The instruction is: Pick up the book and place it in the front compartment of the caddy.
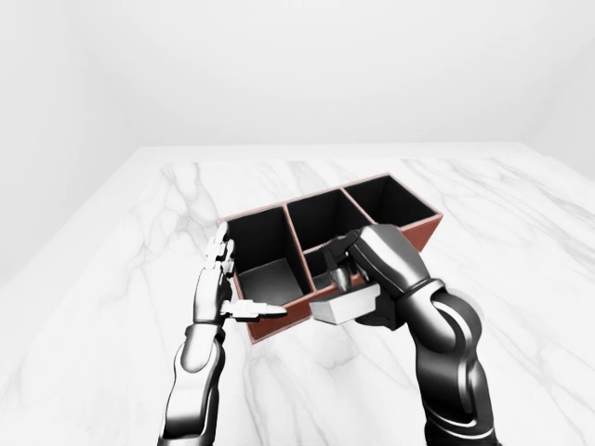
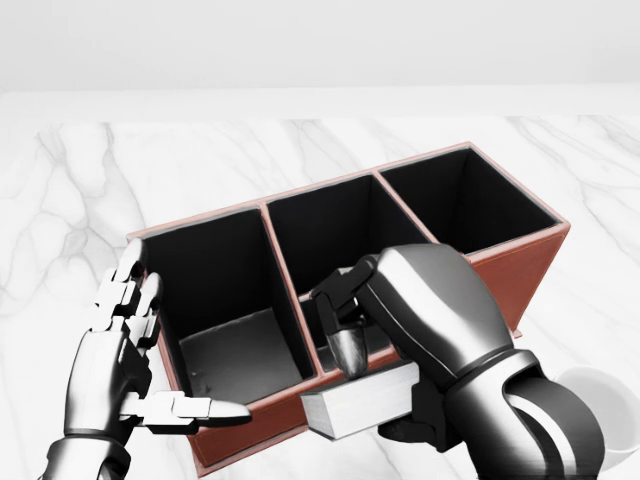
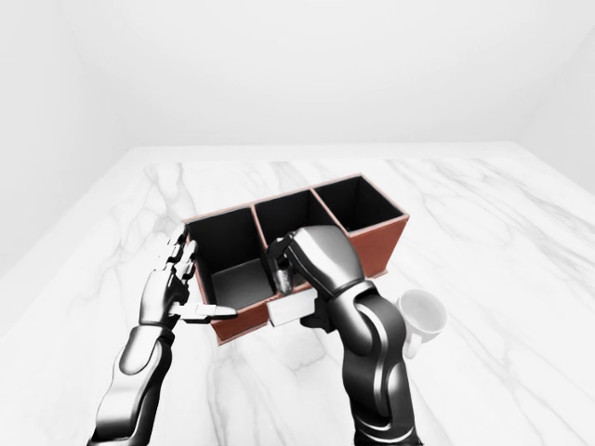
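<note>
Head view: right hand (image 2: 372,372) hides book (image 2: 362,402) partly.

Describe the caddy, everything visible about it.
The caddy is a long, open-topped box with reddish-brown, leather-like outer walls and a black lining. Dividers split it into three bays in a row; a low partition further divides the middle bay. All compartments look empty. It stands upright on the white marble table, lying diagonally in the head view. The left hand rests open against its left end. The right hand holds a pale book over its near rim.
</note>
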### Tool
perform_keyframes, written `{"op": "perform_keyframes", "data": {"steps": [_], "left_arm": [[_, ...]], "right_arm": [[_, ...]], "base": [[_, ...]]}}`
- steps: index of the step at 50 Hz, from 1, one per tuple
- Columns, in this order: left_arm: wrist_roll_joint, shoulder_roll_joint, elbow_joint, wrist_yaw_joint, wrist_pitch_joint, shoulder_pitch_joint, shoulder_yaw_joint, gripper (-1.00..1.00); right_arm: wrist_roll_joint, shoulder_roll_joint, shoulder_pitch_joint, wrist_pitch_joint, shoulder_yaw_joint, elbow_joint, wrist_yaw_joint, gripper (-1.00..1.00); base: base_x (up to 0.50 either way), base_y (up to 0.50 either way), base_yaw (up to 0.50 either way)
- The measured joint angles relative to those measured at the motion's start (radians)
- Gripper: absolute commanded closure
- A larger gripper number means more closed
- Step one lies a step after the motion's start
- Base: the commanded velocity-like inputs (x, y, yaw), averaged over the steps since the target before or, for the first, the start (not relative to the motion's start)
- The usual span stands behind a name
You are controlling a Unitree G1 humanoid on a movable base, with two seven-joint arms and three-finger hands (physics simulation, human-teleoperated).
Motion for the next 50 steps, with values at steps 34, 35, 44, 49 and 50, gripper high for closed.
{"op": "perform_keyframes", "data": {"steps": [34,35,44,49,50], "left_arm": [[0.002,0.0,0.012,0.002,0.0,-0.005,-0.001,-0.98],[0.002,0.0,0.012,0.002,0.0,-0.005,-0.001,-0.99],[0.001,0.0,0.008,0.002,0.0,-0.004,0.001,-0.98],[0.001,0.0,0.008,0.003,0.0,-0.004,0.002,-0.99],[0.001,0.0,0.008,0.003,0.0,-0.004,0.002,-0.99]], "right_arm": [[0.008,-0.032,-0.266,0.0,-0.061,0.231,-0.018,1.0],[0.008,-0.032,-0.272,0.0,-0.062,0.24,-0.02,1.0],[0.014,-0.04,-0.327,0.0,-0.067,0.324,-0.046,1.0],[0.019,-0.041,-0.35,0.0,-0.069,0.368,-0.064,1.0],[0.02,-0.042,-0.354,0.0,-0.069,0.377,-0.067,1.0]], "base": [[0.0,0.0,0.0],[0.0,0.0,0.0],[0.0,0.0,0.0],[0.0,0.0,0.0],[0.0,0.0,0.0]]}}
